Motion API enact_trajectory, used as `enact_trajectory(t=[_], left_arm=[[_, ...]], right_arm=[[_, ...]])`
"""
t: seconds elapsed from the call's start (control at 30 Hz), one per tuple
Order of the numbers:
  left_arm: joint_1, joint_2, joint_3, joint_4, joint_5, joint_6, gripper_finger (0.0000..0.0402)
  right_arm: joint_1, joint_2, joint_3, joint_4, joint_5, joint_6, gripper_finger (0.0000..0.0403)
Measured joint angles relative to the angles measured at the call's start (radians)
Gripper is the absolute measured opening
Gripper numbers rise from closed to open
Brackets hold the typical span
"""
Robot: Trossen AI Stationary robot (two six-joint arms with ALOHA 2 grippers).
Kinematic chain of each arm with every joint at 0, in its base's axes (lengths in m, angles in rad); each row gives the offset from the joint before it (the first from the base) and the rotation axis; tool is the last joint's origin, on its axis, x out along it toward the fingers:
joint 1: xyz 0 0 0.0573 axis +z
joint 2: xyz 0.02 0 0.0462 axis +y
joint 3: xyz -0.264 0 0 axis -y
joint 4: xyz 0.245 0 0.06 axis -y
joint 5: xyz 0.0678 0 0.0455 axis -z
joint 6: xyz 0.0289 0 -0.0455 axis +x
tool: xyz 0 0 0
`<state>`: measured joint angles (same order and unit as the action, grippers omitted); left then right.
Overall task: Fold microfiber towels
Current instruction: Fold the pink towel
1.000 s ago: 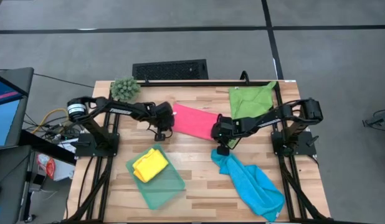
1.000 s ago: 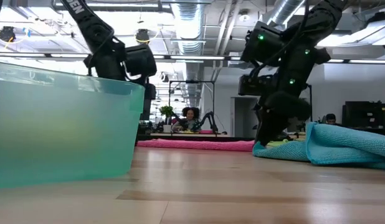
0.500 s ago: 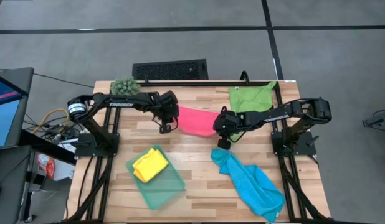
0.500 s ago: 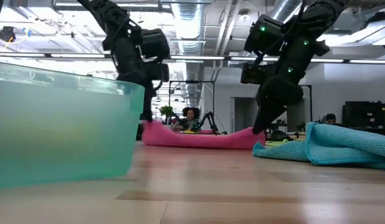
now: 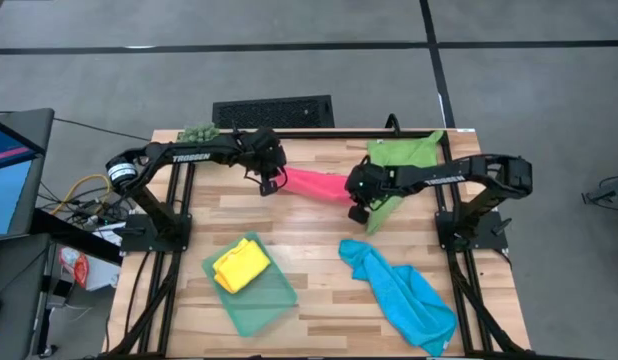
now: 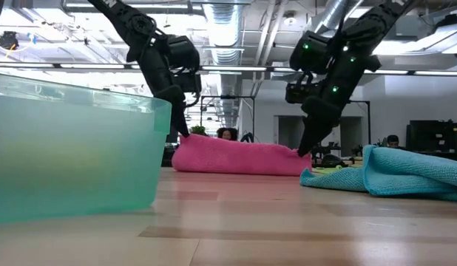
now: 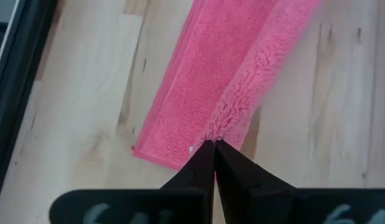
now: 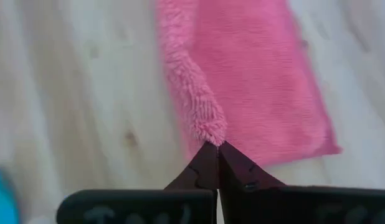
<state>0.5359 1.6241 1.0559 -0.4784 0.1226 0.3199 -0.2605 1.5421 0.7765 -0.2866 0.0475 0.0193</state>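
Since a second ago both arms are carrying the near edge of the pink towel [image 5: 317, 184] toward the far side of the table [image 5: 319, 300], so the cloth, which was lying flat and wide, is now showing as a narrow doubled strip between them. The left gripper [image 5: 270, 184] is pinching the towel's left corner, its jaws closed tight on the pile, as the left wrist view is showing with the fingertips [image 7: 205, 155] meeting on a tuft of pink towel [image 7: 230, 81]. The right gripper [image 5: 356, 207] is pinching the opposite corner in the same way, its jaws closed on the fabric, which is draping away over bare wood in its own wrist view [image 8: 242, 81]. In the low view the pink towel [image 6: 239, 157] is hanging between the two grippers with its lower fold resting on the table.

The green towel [image 5: 401, 160] is lying at the far right corner, partly under the right arm. The blue towel [image 5: 404, 292] is lying crumpled at the near right. The yellow towel [image 5: 241, 265] is sitting folded in the teal tray [image 5: 274, 300] at the near left.
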Motion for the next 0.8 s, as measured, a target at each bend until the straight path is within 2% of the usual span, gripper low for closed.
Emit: enact_trajectory(t=[0.43,0.8], left_arm=[[0.036,0.013,-0.028,0.093,-0.026,0.027,0.0],[0.043,0.115,-0.029,0.114,-0.04,0.01,0.0]], right_arm=[[-0.166,0.0,0.0,0.05,-0.01,-0.009,0.0017],[-0.194,0.006,0.0,0.072,-0.026,-0.029,0.0026]])
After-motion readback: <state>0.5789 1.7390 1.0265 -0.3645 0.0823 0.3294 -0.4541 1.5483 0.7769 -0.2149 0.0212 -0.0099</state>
